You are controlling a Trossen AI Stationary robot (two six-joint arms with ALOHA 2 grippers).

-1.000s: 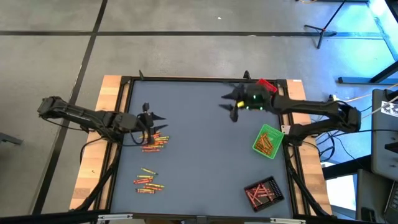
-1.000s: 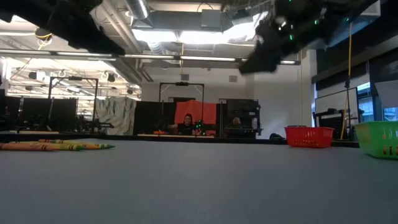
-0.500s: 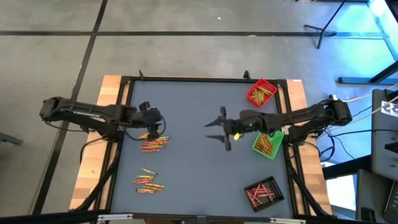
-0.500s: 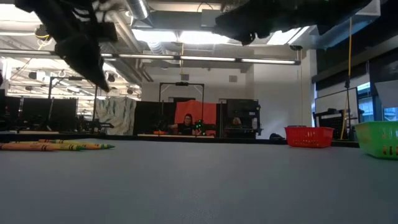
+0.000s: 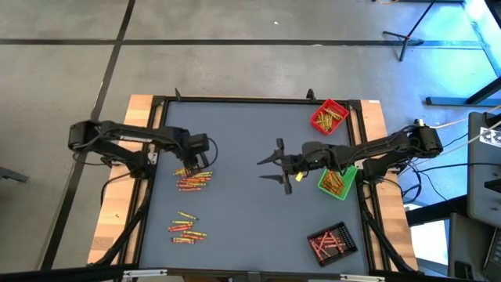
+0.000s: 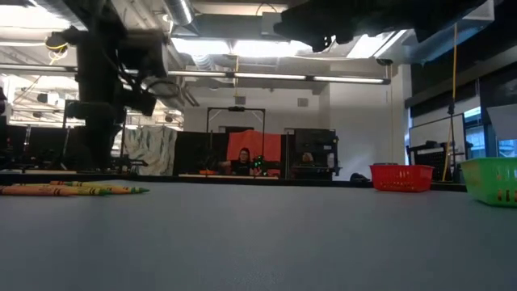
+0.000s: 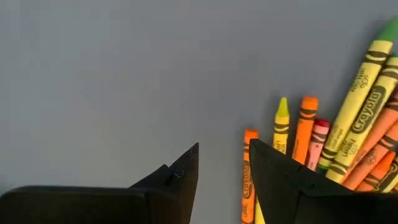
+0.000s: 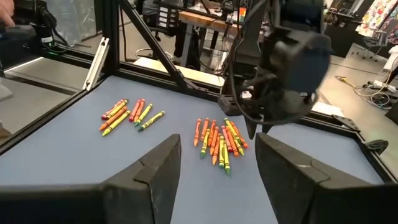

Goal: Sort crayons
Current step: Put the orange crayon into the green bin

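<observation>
A pile of red, orange and yellow crayons [image 5: 194, 181] lies flat on the grey mat at the left, and a second crayon pile [image 5: 186, 227] lies nearer the front edge. My left gripper [image 5: 196, 157] points straight down over the far end of the first pile; it is open. In the left wrist view the left gripper [image 7: 224, 180] has bare mat between its fingers, with the crayon tips [image 7: 311, 143] just beside one finger. My right gripper [image 5: 270, 168] hovers open over the table's middle, pointing toward the left. The right wrist view looks past it at both piles [image 8: 217, 140].
A red tray [image 5: 329, 116] stands at the far right, a green tray [image 5: 337, 180] under my right arm and a black tray [image 5: 331, 241] at the near right, each holding crayons. Bare mat lies between the piles and the trays. A person sits in the room beyond the table.
My left gripper has tipped from slanting to straight down and sunk toward the first crayon pile, shifting a little toward the table's left. My right gripper has swung from beside the red tray toward the table's middle and near side, uncovering the tray, then held still.
</observation>
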